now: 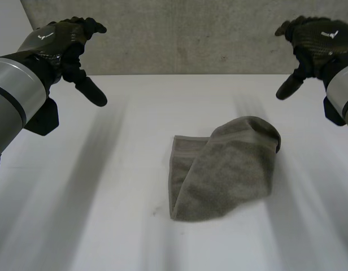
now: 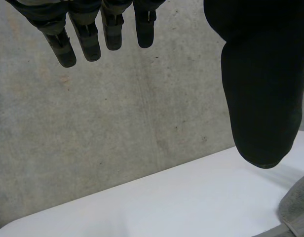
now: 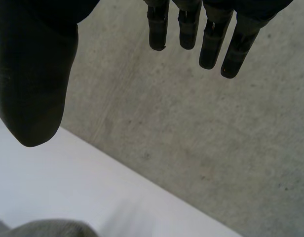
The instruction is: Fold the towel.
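Note:
A grey towel (image 1: 225, 169) lies loosely folded and rumpled on the white table (image 1: 106, 197), a little right of the middle. My left hand (image 1: 66, 48) hangs high over the table's far left, open, fingers (image 2: 83, 34) straight and empty; a corner of the towel (image 2: 296, 207) shows below its thumb (image 2: 260, 89). My right hand (image 1: 315, 42) is raised at the far right, open too, with straight fingers (image 3: 211, 39) and its thumb (image 3: 33, 84) spread wide. The towel's edge (image 3: 48, 228) lies below that thumb. Neither hand touches the towel.
A grey concrete wall (image 1: 185, 34) stands right behind the table's far edge. My two arms frame the table from both sides.

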You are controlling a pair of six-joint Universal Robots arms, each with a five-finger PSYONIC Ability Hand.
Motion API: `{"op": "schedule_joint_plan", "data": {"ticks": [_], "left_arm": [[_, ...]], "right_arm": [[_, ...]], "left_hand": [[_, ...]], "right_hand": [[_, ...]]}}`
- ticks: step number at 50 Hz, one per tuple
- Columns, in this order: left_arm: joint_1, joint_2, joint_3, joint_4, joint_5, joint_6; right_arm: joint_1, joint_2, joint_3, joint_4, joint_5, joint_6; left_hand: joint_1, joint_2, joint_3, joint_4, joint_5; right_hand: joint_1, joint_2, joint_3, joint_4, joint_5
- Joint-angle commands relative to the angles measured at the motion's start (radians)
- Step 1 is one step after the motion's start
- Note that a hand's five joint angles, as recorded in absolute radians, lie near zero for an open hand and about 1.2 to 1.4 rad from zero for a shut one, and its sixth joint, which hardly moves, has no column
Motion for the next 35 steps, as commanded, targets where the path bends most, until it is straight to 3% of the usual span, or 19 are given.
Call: {"op": "schedule_joint_plan", "data": {"ticks": [1, 13, 16, 17, 18, 19, 20, 22, 24, 35], "left_arm": [[-0.011, 0.009, 0.003, -0.005, 0.0, 0.015], [-0.013, 0.011, -0.008, 0.0, 0.009, 0.017], [-0.033, 0.0, -0.014, -0.008, 0.015, 0.011], [-0.033, 0.0, -0.014, -0.008, 0.015, 0.01], [-0.068, -0.009, -0.023, -0.017, 0.014, 0.006], [-0.068, -0.009, -0.023, -0.017, 0.014, 0.006], [-0.106, -0.032, -0.051, -0.022, 0.014, 0.006], [-0.134, -0.058, -0.084, -0.022, 0.017, 0.006], [-0.153, -0.081, -0.115, -0.022, 0.015, 0.003], [-0.203, -0.294, -0.261, 0.024, 0.014, -0.106]], "right_arm": [[0.0, -0.016, -0.056, 0.086, 0.004, 0.0], [-0.002, -0.014, -0.054, 0.101, -0.024, -0.008], [0.002, -0.014, -0.054, 0.11, -0.067, -0.031], [0.0, -0.011, -0.05, 0.121, -0.12, -0.067], [0.0, -0.011, -0.05, 0.121, -0.12, -0.068], [0.0, 0.007, -0.057, 0.141, -0.201, -0.133], [0.0, 0.007, -0.057, 0.141, -0.202, -0.134], [0.002, 0.082, -0.077, 0.173, -0.316, -0.254], [0.014, 0.129, -0.109, 0.195, -0.352, -0.309], [0.093, 0.49, -0.318, 0.377, -0.407, -0.486]], "left_hand": [[0.001, 0.01, 0.005, 0.01, -0.02], [0.033, 0.042, 0.037, 0.042, 0.012], [0.062, 0.072, 0.066, 0.072, 0.041], [0.062, 0.072, 0.066, 0.072, 0.041], [0.059, 0.069, 0.063, 0.069, 0.038], [0.059, 0.069, 0.063, 0.069, 0.038], [0.056, 0.066, 0.061, 0.066, 0.035], [0.054, 0.063, 0.058, 0.063, 0.033], [0.053, 0.063, 0.058, 0.063, 0.033], [0.062, 0.072, 0.066, 0.072, 0.041]], "right_hand": [[-0.059, -0.075, -0.068, -0.086, -0.06], [-0.059, -0.075, -0.068, -0.086, -0.06], [-0.059, -0.075, -0.068, -0.086, -0.06], [-0.059, -0.075, -0.068, -0.086, -0.06], [-0.059, -0.075, -0.068, -0.086, -0.06], [-0.059, -0.075, -0.068, -0.086, -0.06], [-0.059, -0.075, -0.068, -0.086, -0.06], [-0.059, -0.075, -0.068, -0.086, -0.06], [-0.059, -0.075, -0.068, -0.086, -0.06], [0.045, 0.029, 0.036, 0.019, 0.045]]}}
